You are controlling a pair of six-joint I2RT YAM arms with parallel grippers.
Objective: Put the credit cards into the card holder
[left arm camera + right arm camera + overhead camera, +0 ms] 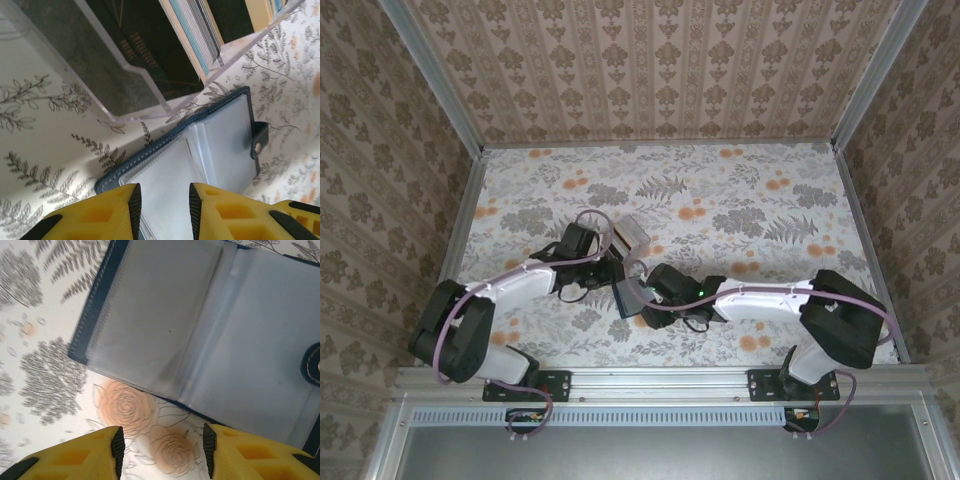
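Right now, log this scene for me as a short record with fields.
card holder: dark blue, lying open on the table, clear sleeves up, no card seen in them
credit cards: standing edge-on in the clear stand, just behind the holder
left gripper: jaws apart, over the holder's back left part
right gripper: jaws apart, above bare table beside the holder
task state: no card held

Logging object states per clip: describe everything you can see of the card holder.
The card holder lies open and flat on the floral table. Its cover is dark blue with a stitched edge; inside are clear plastic sleeves that look empty. A snap tab sticks out from one side. A clear plastic stand sits close beside it. The left fingers stand open over one sleeve.
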